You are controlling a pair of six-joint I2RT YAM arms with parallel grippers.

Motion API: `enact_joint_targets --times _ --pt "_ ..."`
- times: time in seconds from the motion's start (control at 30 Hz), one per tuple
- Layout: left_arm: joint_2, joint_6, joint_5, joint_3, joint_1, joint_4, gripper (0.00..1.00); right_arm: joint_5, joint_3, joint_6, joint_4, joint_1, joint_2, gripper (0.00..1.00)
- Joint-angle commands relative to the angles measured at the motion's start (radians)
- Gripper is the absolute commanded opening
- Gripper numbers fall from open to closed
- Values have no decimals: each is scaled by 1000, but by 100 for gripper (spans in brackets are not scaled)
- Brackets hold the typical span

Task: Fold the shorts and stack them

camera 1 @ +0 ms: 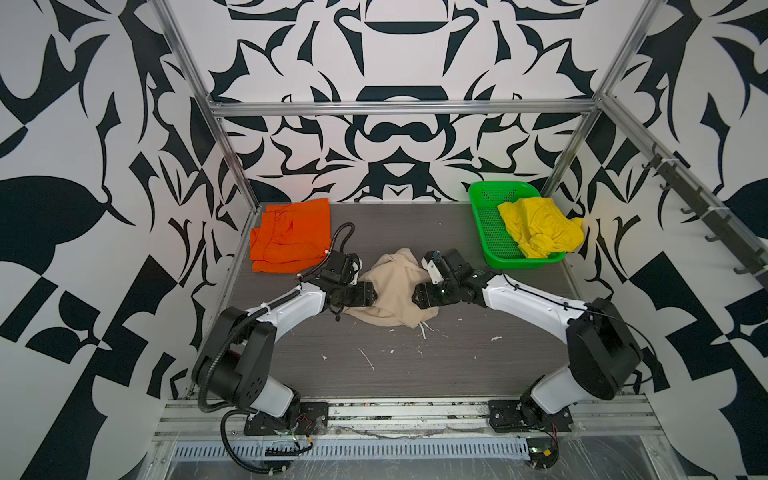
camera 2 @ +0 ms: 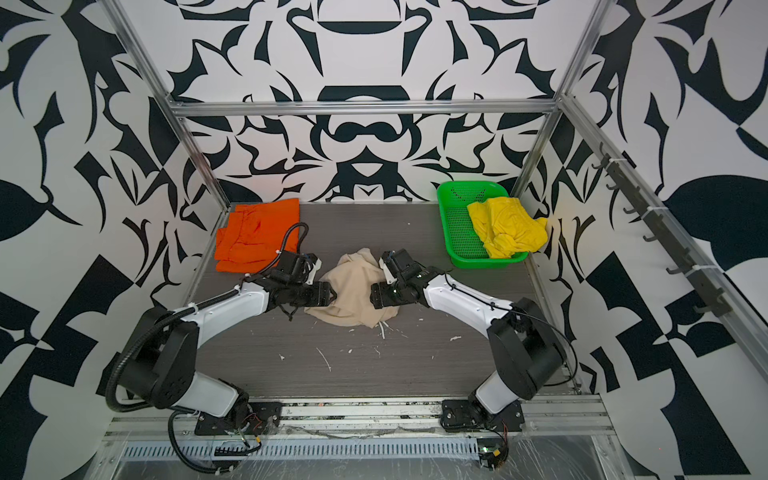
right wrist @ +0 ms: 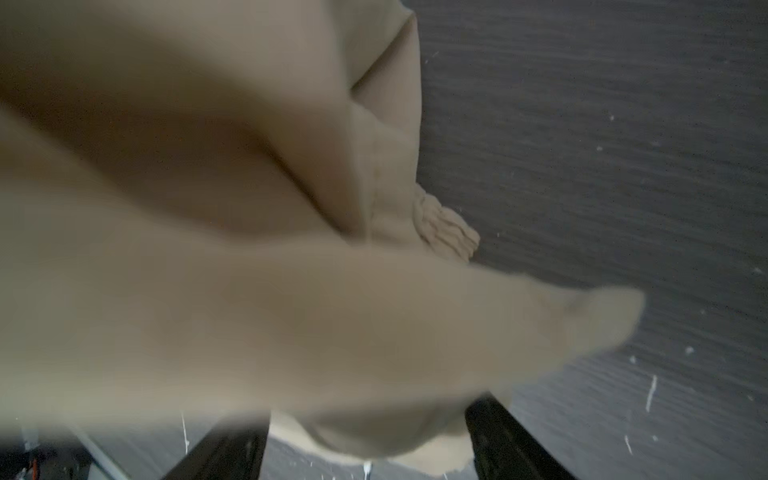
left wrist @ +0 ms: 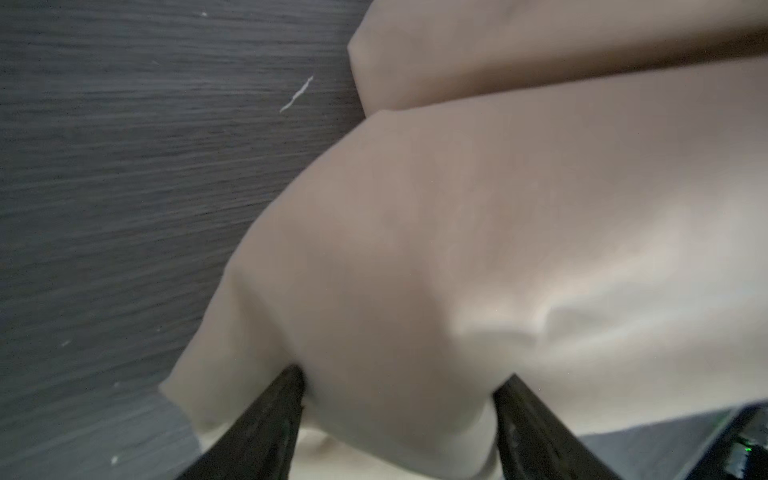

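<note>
Centrally, the crumpled beige cloth shorts lay bunched on the dark grey wood-grain tabletop, between both arms. The heap ran roughly far-to-near. A white drawstring trailed at its near right edge, so the waist probably pointed there. Left gripper and right gripper: fingers spread, cloth bulging between, no pinch seen. To do well: take opposite waist corners and pull evenly flat. Folded bright orange shorts lay far left, and bright yellow shorts lay in the green perforated plastic basket far right.
</note>
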Motion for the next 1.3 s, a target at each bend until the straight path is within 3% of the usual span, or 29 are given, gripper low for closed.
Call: enact_joint_targets --times 0.0,0.07,0.17,0.3,0.37,0.43,0.73,0.83,0.9,1.0,1.27 --pt "38 0 -27 68 -10 35 56 49 7 24 139 -7 14 78" --pt "53 4 -20 98 -18 37 38 53 -2 40 177 -21 17 77" --pt "48 4 -2 118 -37 50 19 -6 -34 99 265 -70 19 62" --pt "15 -12 16 111 -72 73 10 -85 -50 144 342 -112 5 30" --pt "-4 -32 17 105 -91 84 9 -85 -35 126 315 -113 -34 11" --pt "-17 -54 18 103 -111 97 8 -82 -15 102 273 -113 -88 0" --pt "64 -192 36 173 -266 282 15 -73 245 -12 -8 -95 -283 0" --pt "84 -245 38 188 -276 340 25 -52 333 -28 -52 -42 -273 0" --pt "59 -255 -10 183 -275 322 39 -27 381 -34 -72 4 -242 0" --pt "-40 -259 -128 136 -258 238 54 8 440 -37 -79 70 -162 0" --pt "-536 -334 -430 -103 -108 -90 65 -80 661 -37 -49 202 217 0"
